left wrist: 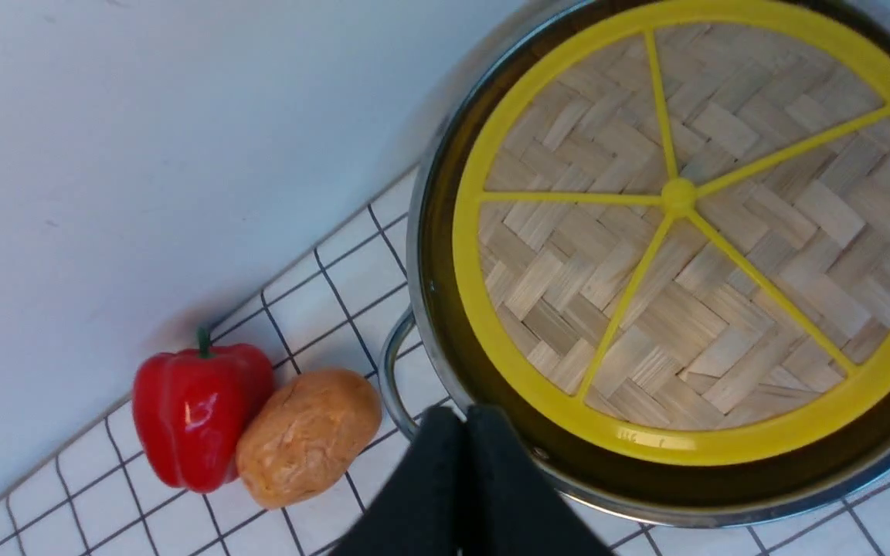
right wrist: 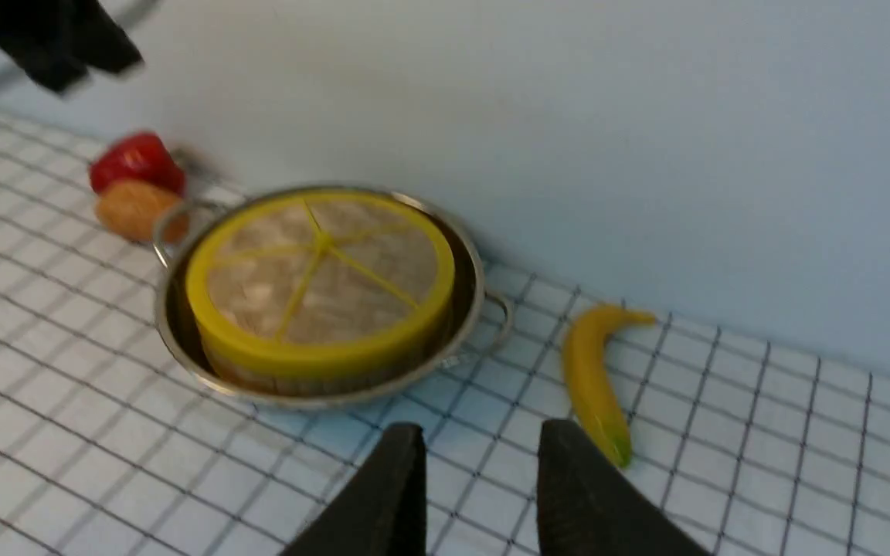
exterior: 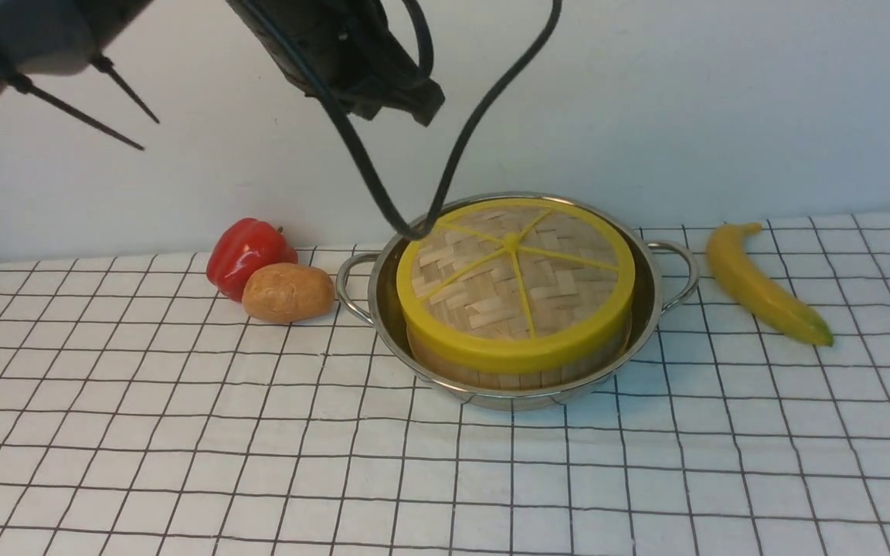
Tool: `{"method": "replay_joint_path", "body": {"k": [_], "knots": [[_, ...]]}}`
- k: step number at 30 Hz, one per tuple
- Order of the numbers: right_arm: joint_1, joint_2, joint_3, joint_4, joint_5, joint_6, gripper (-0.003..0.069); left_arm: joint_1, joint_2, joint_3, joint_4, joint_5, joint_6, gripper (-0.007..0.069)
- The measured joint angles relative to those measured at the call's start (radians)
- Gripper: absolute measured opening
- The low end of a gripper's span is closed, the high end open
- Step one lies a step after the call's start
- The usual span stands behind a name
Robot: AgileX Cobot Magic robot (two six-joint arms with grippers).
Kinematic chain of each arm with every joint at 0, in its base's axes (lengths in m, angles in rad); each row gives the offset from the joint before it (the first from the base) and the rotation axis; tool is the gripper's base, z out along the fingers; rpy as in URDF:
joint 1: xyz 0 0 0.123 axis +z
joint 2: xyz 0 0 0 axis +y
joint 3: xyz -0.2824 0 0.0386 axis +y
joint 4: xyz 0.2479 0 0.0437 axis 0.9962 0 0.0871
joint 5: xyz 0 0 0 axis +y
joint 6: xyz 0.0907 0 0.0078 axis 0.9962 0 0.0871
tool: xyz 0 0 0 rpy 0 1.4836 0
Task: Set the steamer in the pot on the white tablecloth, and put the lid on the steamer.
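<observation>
The steel pot [exterior: 383, 309] stands on the white tablecloth [exterior: 182, 432]. Inside it sits the steamer [exterior: 507, 378], of which only the pale wooden wall shows. The woven lid [exterior: 518, 278] with its yellow rim and spokes lies flat on top of the steamer. My left gripper [exterior: 422, 108] hangs high above the pot's left side. In the left wrist view its fingers [left wrist: 464, 417] are pressed together with nothing between them. My right gripper [right wrist: 484, 448] is open and empty, off to the near right of the pot [right wrist: 174, 340], and is out of the front view.
A red pepper [exterior: 248, 255] and a potato [exterior: 288, 292] lie just left of the pot's left handle. A banana [exterior: 762, 286] lies to the right of the pot. A black cable [exterior: 414, 224] loops down to the pot's back-left rim. A wall stands close behind.
</observation>
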Motion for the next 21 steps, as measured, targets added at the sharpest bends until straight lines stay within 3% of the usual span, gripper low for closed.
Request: {"method": "replay_joint_path", "body": {"k": [6,9,14,21], "knots": [[0.0,-0.211,0.389,-0.115,-0.191,0.136,0.023,0.0,-0.133,0.079,-0.054,0.001,0.001,-0.0023],[0.0,-0.292,0.516,-0.154,-0.235,0.214,0.0186,0.0,-0.227,0.165,-0.063,0.001,0.003,-0.0023],[0.0,-0.389,0.59,-0.197,-0.245,0.277,0.0002,0.0,-0.411,0.363,-0.06,0.001,0.003,-0.0023],[0.0,-0.417,0.594,-0.236,-0.255,0.29,-0.0013,0.0,-0.69,0.668,-0.061,-0.018,0.003,-0.0023]]}}
